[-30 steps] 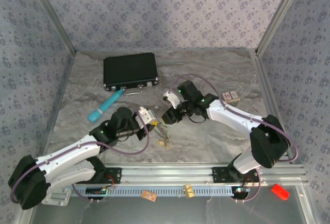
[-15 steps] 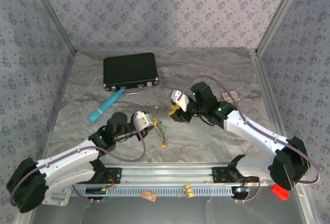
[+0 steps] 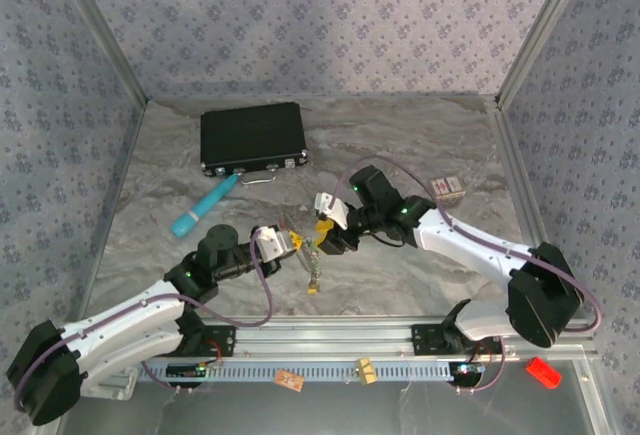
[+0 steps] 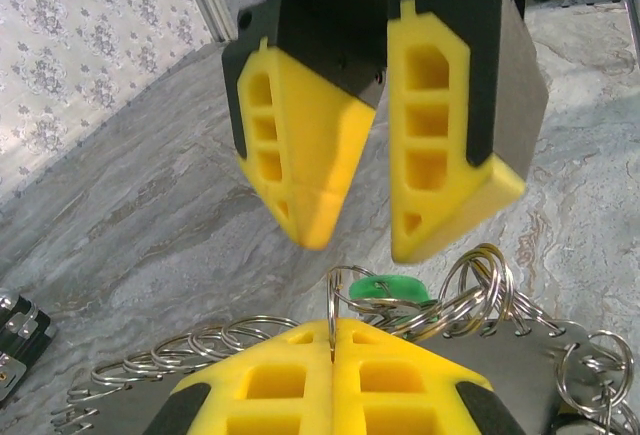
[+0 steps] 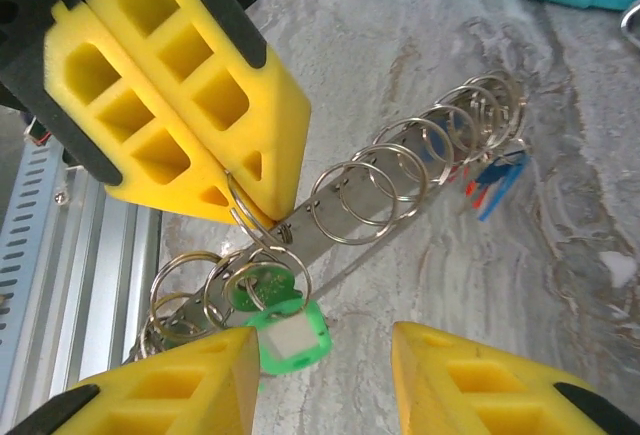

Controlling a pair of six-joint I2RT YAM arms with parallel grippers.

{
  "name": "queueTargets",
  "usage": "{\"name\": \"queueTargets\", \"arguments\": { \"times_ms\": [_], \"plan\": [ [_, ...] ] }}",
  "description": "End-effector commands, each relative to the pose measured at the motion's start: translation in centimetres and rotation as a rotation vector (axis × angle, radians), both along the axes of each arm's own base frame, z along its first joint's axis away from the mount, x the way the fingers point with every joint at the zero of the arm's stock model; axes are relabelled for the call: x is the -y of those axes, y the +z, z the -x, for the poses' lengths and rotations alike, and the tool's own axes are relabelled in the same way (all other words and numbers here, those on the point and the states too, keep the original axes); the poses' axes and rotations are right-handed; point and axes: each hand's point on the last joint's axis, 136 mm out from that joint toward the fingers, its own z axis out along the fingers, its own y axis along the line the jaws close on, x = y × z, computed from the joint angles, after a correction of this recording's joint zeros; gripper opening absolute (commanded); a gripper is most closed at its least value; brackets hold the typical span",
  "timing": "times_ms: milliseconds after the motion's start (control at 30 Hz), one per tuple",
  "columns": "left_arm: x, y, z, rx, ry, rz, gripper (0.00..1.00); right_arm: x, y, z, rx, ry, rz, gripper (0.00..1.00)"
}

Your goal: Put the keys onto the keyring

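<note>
Keyring (image 5: 240, 223) is pinched between the closed fingers of the left gripper (image 4: 332, 330), above the near centre of the marble-patterned table (image 3: 420, 145). A flat metal strip (image 5: 340, 230) carrying a row of wire rings is joined to it. A green key (image 5: 288, 340) is hung on rings just beside the pinch point. A blue key (image 5: 500, 183) and a red key (image 5: 470, 180) are seen at the strip's other end. The right gripper (image 4: 362, 243) is positioned opposite, fingers spread apart, holding nothing. A teal tube (image 3: 203, 207) and a black case (image 3: 252, 138) are located at the far left.
</note>
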Motion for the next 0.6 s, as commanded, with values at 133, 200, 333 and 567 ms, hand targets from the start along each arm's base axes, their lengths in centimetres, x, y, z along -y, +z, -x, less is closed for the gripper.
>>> {"name": "queueTargets", "arguments": {
  "times_ms": [133,200,333,567],
  "plan": [
    [0.58,2.20,0.82,0.060,-0.052,0.069,0.00,-1.38,0.01,-0.34,-0.014,0.011,-0.006,0.39],
    [0.60,2.20,0.88,0.059,-0.054,0.070,0.00,-1.52,0.07,-0.27,-0.018,0.014,-0.012,0.38],
    [0.68,2.44,1.02,0.062,-0.063,0.081,0.00,-1.65,-0.03,-0.33,-0.018,0.012,-0.012,0.35],
    [0.61,2.53,1.14,0.046,-0.061,0.106,0.00,-1.23,0.14,-0.21,-0.004,0.005,-0.025,0.36]
  ]
}}
